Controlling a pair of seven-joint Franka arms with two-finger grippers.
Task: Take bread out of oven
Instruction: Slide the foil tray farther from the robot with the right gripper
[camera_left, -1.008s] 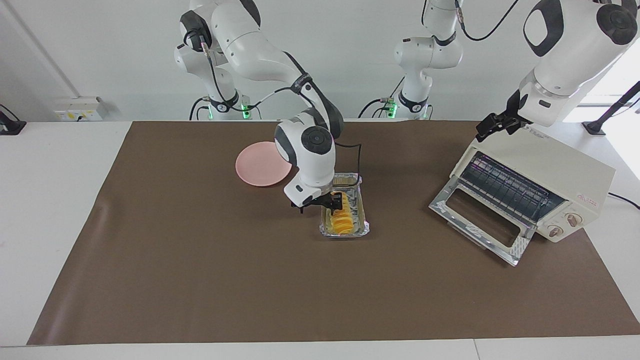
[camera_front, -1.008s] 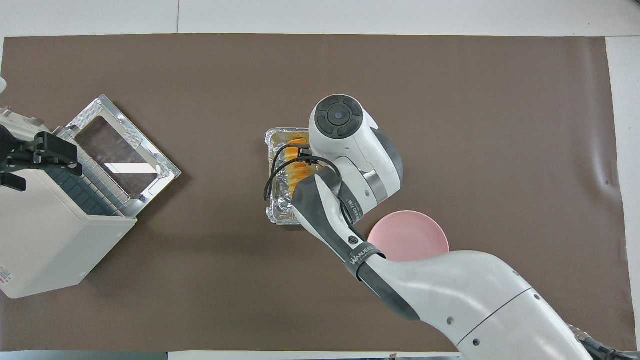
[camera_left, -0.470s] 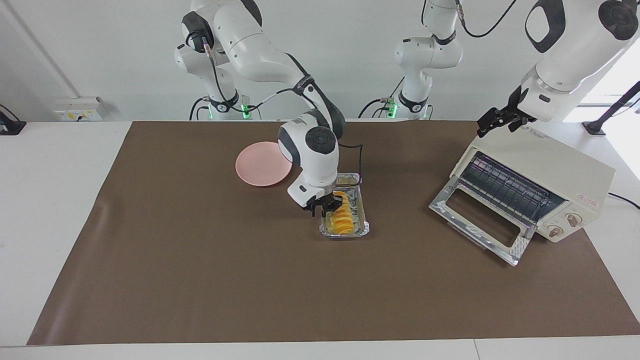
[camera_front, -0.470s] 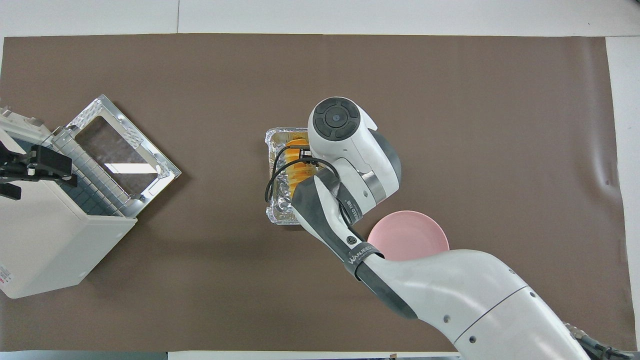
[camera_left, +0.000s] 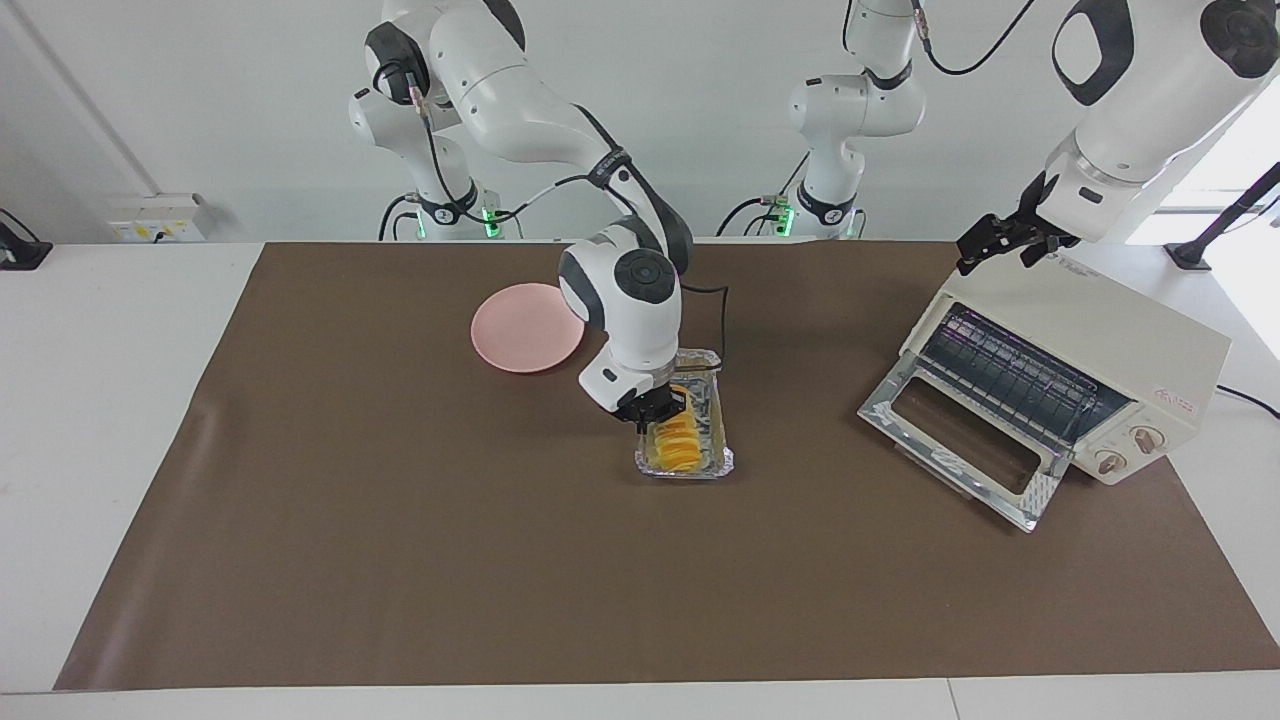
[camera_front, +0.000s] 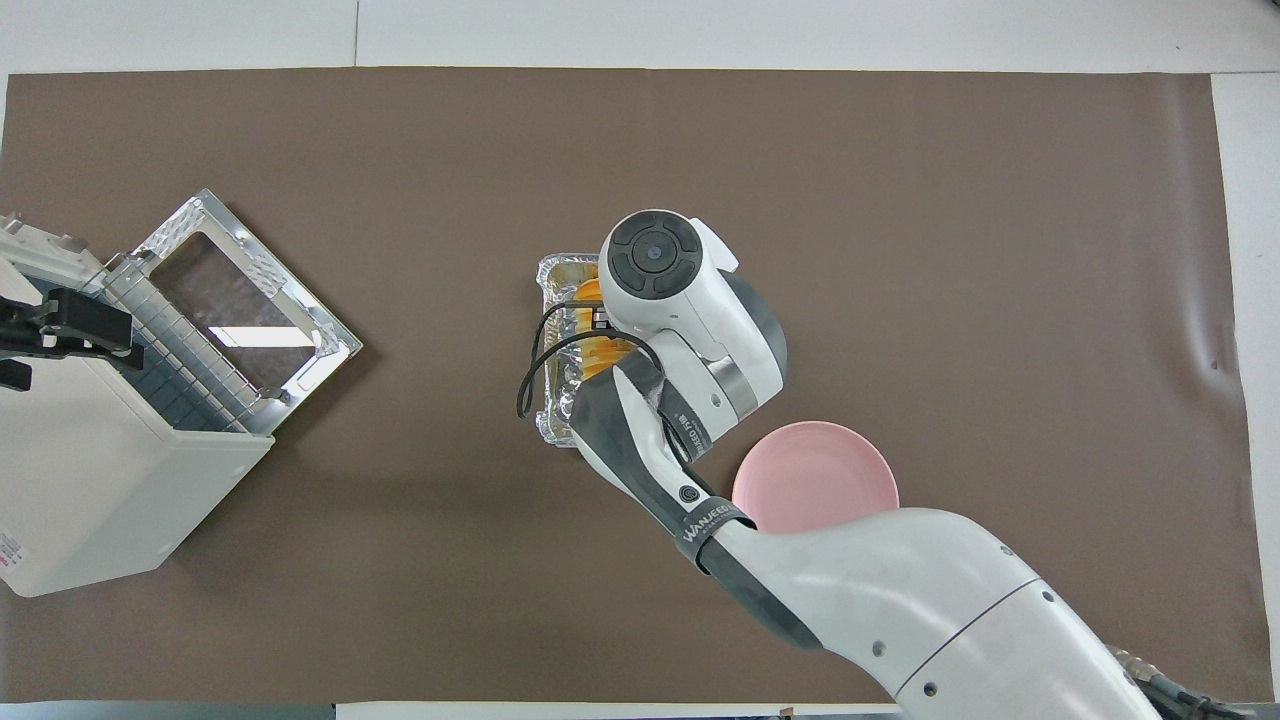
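Facing view: the right gripper (camera_left: 660, 410) is working low over the foil tray (camera_left: 722, 455), which sits on the brown mat (camera_left: 400, 550) near the table's middle, close by the pink plate (camera_left: 520, 327). The bread (camera_left: 678, 447) is lying in that tray, well apart from the oven (camera_left: 1120, 350), whose door (camera_left: 955, 440) is hanging open. The gripper is at the bread's end nearer the robots; whether its fingers are clamped on the loaf cannot be told. The left gripper (camera_left: 1000, 240) is waiting above the oven's top, fingers wide open.

Overhead view: the right arm's wrist is covering part of the bread (camera_front: 588, 293), leaving a good part of it and of the foil tray (camera_front: 552, 420) exposed. The oven (camera_front: 90, 480) is standing at the left arm's end of the table.

Recommended procedure: grip across the loaf's width, near its middle rather than its end, so it is not tipping. Lift straight up, watching that the light tray is not rising with it.
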